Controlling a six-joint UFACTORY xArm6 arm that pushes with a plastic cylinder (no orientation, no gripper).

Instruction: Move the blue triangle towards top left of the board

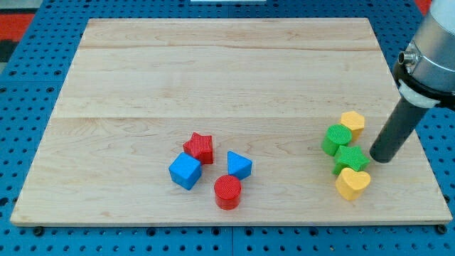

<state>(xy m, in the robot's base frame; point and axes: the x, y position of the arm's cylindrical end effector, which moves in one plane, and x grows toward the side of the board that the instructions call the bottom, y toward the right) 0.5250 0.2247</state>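
Three blocks crowd the blue triangle (239, 165): red star (199, 147) to its upper left, blue cube (185, 171) left, red cylinder (227, 191) just below. It sits low, centre of the wooden surface (213, 71). My tip (379, 158) is far right, beside the green star (352, 158); no pincer shows.

The arm (431, 50) is cut off by the view's top-right corner.

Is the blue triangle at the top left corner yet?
Not yet. The blue triangle sits near the view's bottom middle, beside the red star and red cylinder. My tip is far right, by the green blocks. The whole push remains.
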